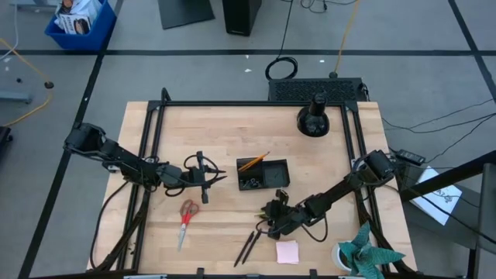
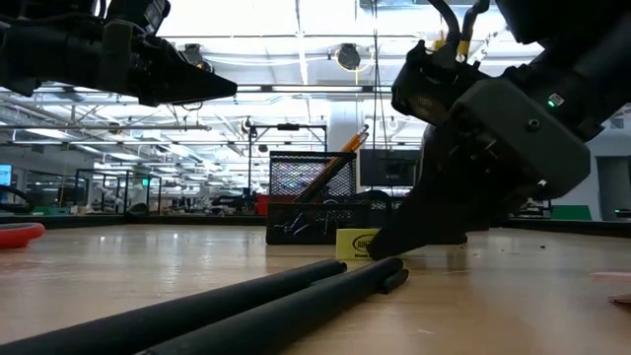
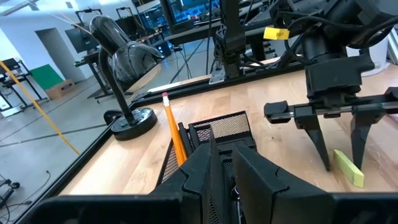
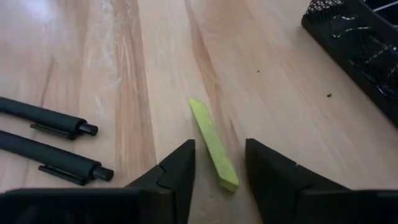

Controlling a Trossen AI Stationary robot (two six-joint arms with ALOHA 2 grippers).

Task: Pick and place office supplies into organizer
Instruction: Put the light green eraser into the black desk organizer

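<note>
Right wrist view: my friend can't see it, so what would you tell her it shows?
The right gripper has its two dark fingers open on either side of a small yellow eraser lying on the wooden table. Two black pens lie off to one side, and a corner of the black mesh organizer shows.

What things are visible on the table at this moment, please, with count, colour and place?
organizer: one, black mesh, table centre
pencils: two, orange, leaning out of the organizer
binder clips: several, black, in the organizer's left compartment
scissors: one, red handles, front left
pens: two, black, side by side at front centre
yellow item: one, flat on wood between the right fingers
sticky-note pad: one, pink, front right
lamp: one, black, back right
paper plant: one, teal, front right corner
left gripper: left of the organizer
right gripper: open, straddling the yellow item
</note>
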